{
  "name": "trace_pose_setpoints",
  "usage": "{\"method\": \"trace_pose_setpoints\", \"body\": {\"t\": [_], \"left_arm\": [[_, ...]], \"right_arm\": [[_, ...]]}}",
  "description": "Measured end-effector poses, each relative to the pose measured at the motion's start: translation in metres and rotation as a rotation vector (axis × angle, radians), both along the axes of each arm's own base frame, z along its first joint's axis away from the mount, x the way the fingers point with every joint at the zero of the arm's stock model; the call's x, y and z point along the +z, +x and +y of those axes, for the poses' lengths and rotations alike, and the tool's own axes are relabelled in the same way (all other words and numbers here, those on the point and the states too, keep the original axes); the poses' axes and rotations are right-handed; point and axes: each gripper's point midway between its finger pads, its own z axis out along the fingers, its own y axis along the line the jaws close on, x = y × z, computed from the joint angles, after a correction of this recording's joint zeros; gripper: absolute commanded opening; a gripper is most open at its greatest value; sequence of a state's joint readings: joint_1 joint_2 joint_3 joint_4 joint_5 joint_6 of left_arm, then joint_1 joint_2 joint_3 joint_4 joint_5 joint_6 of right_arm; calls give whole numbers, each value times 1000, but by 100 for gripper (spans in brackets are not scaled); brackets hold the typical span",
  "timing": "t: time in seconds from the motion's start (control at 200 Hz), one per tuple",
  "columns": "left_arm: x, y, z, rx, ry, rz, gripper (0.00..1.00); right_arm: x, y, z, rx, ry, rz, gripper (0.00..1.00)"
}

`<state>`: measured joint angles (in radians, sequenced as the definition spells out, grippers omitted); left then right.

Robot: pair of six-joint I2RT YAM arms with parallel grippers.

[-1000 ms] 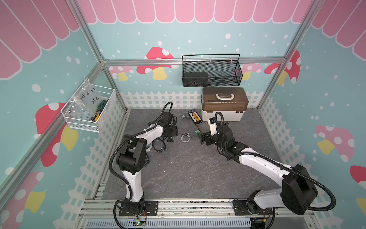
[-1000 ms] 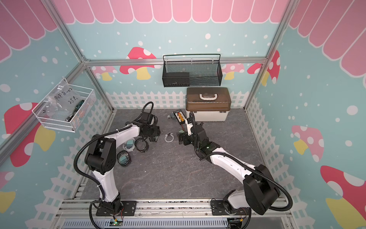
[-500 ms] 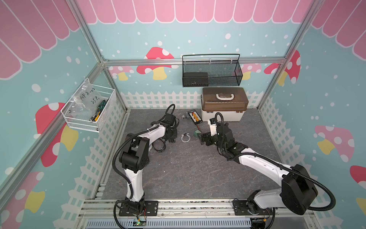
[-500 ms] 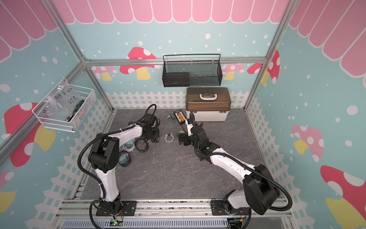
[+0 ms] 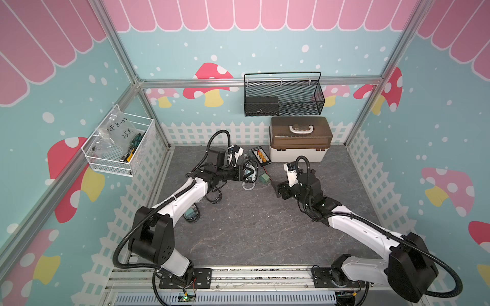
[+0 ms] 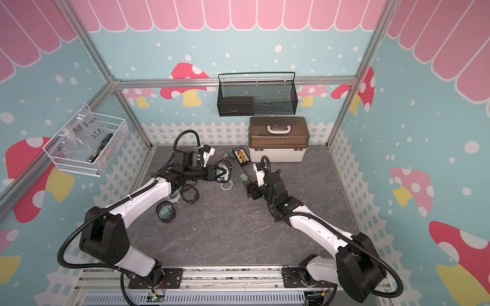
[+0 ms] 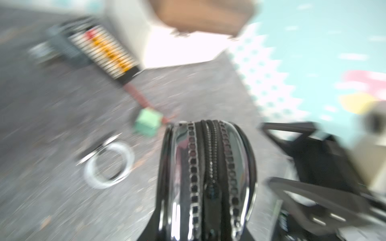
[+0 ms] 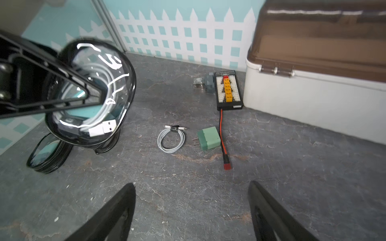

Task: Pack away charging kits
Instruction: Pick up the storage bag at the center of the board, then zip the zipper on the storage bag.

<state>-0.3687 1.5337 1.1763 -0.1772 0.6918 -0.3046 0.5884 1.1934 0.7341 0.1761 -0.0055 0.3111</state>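
Observation:
My left gripper (image 5: 247, 172) (image 6: 223, 172) is shut on a clear round zip pouch (image 5: 251, 167) (image 7: 208, 167) (image 8: 98, 94) with a coiled white cable inside, held on edge well above the floor. Beside it on the floor lie a white cable coil (image 5: 244, 185) (image 6: 222, 185) (image 8: 160, 141) (image 7: 88, 169) and a teal-green plug adapter (image 5: 264, 179) (image 6: 242, 179) (image 8: 208, 138) (image 7: 148, 122). My right gripper (image 5: 281, 189) (image 6: 252, 190) (image 8: 191, 183) hangs open and empty a short way in front of the adapter.
A black board with orange connectors (image 5: 261, 156) (image 8: 228, 89) trails red-black wire past the adapter. The white box with a brown lid (image 5: 299, 140) stands shut behind. A second round pouch (image 6: 165, 212) (image 8: 45, 154) and a black cable coil (image 6: 189, 194) lie under my left arm.
My left gripper has shut on the round pouch and carried it right, toward the white coil. My right gripper's fingers have drawn in slightly; that arm has hardly moved.

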Motion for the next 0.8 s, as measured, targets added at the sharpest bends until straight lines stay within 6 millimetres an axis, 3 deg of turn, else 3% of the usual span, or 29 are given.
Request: {"method": "trace_pose_setpoints", "body": {"t": [0.115,0.355,0.515,0.65,0.8], "left_arm": [[29,-34,-20,-175,-87,-81,0],[41,-98,-24,-407,-195,-145,0],[66,-153,-29,-572,-235,-267,0],[82,-197,-31,-695,-238,-387,0],[84,-219,-25,-749,-235,-446,0]], "right_arm": [[20,-27,-2,96,24,-112,77],[54,-82,-4,269,67,-330,70],[64,-100,-4,325,77,-398,62],[65,-111,8,384,65,-403,57],[63,-126,27,443,28,-401,57]]}}
